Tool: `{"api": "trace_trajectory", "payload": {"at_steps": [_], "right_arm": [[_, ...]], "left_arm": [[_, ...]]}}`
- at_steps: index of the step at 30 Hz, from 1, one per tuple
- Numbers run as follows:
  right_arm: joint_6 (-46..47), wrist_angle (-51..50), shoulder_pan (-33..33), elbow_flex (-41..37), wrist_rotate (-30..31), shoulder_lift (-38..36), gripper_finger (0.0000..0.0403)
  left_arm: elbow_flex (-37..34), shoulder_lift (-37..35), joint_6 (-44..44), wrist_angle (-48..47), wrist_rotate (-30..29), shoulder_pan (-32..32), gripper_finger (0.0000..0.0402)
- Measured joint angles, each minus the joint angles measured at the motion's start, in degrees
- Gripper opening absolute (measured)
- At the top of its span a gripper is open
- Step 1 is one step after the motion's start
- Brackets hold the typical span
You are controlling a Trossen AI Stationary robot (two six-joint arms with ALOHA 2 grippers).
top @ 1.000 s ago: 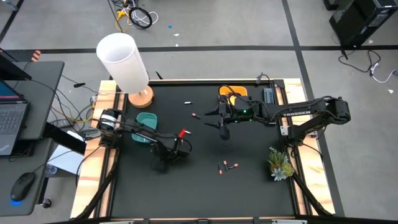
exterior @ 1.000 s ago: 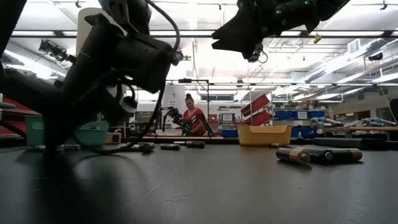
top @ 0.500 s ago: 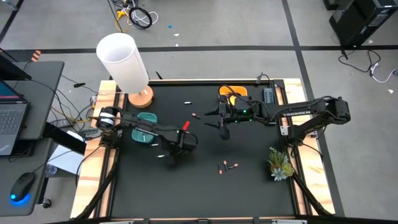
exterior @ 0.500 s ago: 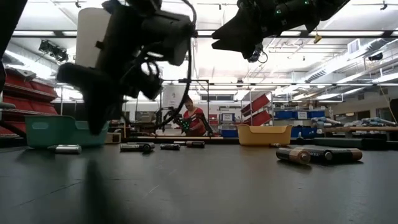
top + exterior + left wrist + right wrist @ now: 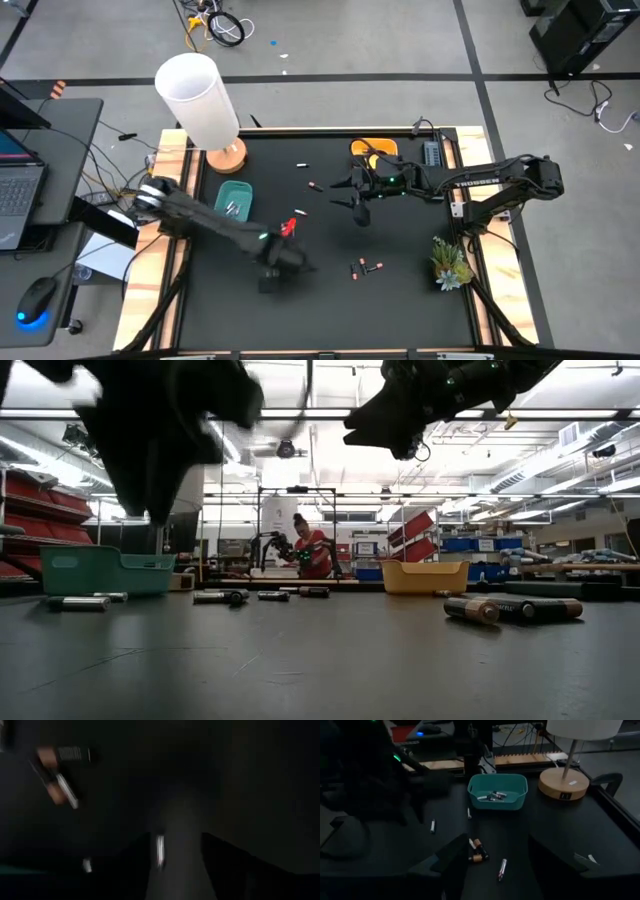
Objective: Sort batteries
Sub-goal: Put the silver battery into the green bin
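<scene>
Batteries lie scattered on the black mat: a dark pair with red ends (image 5: 366,267) toward the near right, and single ones (image 5: 313,186) (image 5: 303,164) farther back. More batteries rest in the teal bin (image 5: 235,200). My left gripper (image 5: 272,276) hangs over the mat's near middle, pointing down and blurred. Its fingers stand apart in the left wrist view, where a white battery (image 5: 160,851) shows on the mat between them. In the low view this gripper (image 5: 150,450) is well above a silver battery (image 5: 80,602). My right gripper (image 5: 357,207) hovers open over the mat's far middle.
An orange bin (image 5: 372,150) stands at the far right of the mat, and a white lamp (image 5: 200,100) on a wooden base at the far left corner. A green plant sprig (image 5: 450,262) sits at the right edge. A person (image 5: 310,550) shows in the room beyond.
My left gripper has risen from just above the mat and swung toward the near edge, its arm stretching out straight. A silver battery that was under it stays lying on the mat.
</scene>
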Motion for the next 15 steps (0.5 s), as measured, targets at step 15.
{"api": "trace_trajectory", "payload": {"at_steps": [15], "right_arm": [[1.4,-0.3,-0.4,0.1,0.0,-1.9,0.0210]], "left_arm": [[-25.8,-17.5,-26.0,24.0,-19.5,-19.1,0.0180]]}}
